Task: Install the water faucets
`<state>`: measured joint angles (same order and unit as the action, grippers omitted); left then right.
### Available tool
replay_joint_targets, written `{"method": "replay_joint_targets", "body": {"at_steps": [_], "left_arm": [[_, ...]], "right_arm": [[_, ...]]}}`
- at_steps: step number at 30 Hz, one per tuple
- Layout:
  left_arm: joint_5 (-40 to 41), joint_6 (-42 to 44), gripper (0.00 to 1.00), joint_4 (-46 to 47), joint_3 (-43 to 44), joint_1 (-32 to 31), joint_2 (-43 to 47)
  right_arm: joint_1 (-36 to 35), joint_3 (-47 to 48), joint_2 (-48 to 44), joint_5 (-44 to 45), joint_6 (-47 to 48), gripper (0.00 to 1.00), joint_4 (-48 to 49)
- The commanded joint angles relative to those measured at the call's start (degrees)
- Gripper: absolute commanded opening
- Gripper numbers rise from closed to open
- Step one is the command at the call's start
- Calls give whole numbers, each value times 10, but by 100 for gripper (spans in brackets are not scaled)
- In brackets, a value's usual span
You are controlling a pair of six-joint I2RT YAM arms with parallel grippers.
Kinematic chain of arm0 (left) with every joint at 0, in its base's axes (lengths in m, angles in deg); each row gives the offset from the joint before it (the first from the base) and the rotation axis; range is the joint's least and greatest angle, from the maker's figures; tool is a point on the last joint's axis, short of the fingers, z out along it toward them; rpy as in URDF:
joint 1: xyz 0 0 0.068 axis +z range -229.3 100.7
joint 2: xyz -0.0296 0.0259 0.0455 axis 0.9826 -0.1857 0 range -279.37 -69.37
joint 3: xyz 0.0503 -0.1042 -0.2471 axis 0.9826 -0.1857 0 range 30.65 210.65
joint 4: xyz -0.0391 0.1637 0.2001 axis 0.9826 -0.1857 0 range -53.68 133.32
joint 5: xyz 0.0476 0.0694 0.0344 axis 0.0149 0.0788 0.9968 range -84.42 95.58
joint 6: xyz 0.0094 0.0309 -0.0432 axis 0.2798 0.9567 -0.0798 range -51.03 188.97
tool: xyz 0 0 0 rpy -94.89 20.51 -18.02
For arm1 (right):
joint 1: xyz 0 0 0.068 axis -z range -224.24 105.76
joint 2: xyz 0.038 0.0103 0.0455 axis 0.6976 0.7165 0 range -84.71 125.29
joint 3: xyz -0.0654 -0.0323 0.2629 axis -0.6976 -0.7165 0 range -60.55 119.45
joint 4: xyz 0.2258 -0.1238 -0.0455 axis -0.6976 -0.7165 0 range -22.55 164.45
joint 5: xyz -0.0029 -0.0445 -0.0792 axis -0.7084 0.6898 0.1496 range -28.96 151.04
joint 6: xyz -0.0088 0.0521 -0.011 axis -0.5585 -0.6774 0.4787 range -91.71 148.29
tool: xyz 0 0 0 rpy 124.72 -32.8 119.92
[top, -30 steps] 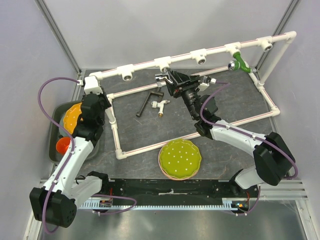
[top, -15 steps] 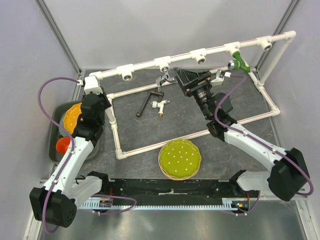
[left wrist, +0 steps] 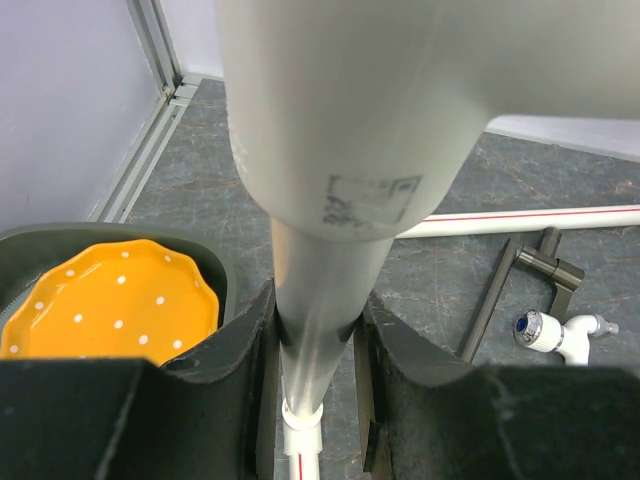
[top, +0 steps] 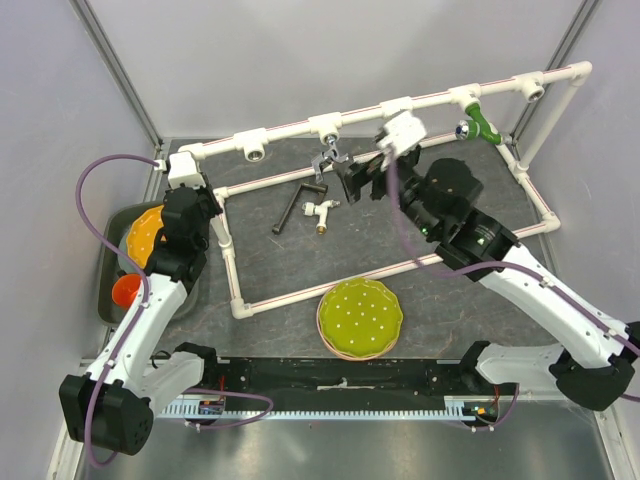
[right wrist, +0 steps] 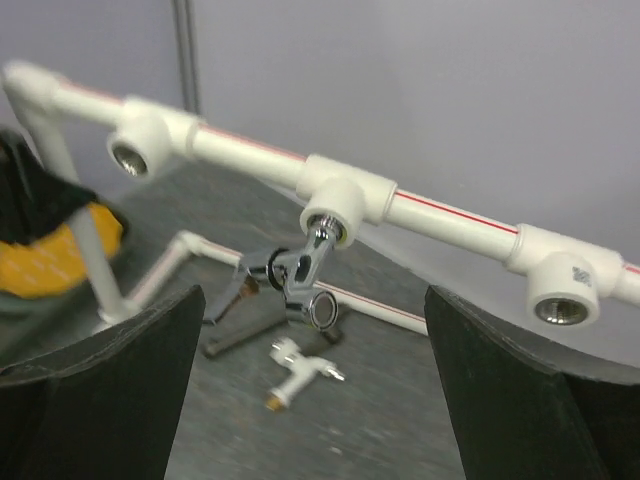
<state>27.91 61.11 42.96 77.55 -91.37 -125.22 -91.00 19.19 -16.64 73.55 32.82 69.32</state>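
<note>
We clench the white pipe upright (left wrist: pixel 318 280) in our left gripper (left wrist: pixel 315 395); our right gripper (right wrist: pixel 312 390) gapes, released, facing the silver faucet (right wrist: pixel 302 272) at centre frame.

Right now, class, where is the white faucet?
In the top view the white faucet lies on the mat inside the pipe frame, just right of the black bar and below the silver faucet.

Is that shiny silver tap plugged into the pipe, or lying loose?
Plugged in: the silver tap hangs by its stem from a white tee socket, nothing gripping it.
</note>
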Motion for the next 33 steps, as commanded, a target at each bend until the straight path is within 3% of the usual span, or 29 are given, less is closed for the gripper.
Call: {"method": "replay_joint_targets", "body": {"at_steps": [1, 6, 14, 29, 33], "left_arm": [[-11, -60, 2, 19, 17, -3, 10], [-10, -59, 2, 19, 16, -3, 11], [-11, -59, 2, 20, 16, -3, 8], [-8, -57, 2, 19, 16, -3, 6], [-11, -58, 2, 19, 16, -2, 5]], "right_arm": [[-62, 43, 37, 137, 311, 98, -133], [-95, 49, 56, 164, 451, 98, -139], [-131, 58, 115, 318, 662, 98, -94], [-136, 62, 229, 374, 796, 98, 55], [-134, 60, 247, 388, 803, 90, 89]]}}
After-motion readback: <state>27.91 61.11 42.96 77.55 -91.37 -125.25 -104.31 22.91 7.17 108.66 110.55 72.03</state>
